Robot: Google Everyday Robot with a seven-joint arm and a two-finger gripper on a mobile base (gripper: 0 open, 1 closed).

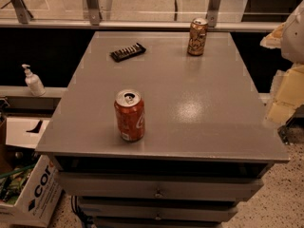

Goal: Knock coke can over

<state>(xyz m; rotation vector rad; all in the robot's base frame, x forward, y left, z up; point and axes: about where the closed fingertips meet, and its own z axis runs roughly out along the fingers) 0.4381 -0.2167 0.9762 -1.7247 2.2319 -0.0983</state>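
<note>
The coke can (129, 116) is red-orange with white script and a silver top with a pull tab. It stands upright near the front left of the grey table top (199, 113). My gripper (286, 91) shows as pale, blurred shapes at the right edge of the view, beside the table's right side. It is well to the right of the can and not touching it.
A gold-brown can (197, 37) stands upright at the back right of the table. A dark flat packet (128, 52) lies at the back left. Drawers (156, 186) sit under the top. A white pump bottle (33, 81) and a cardboard box (28, 194) are at the left.
</note>
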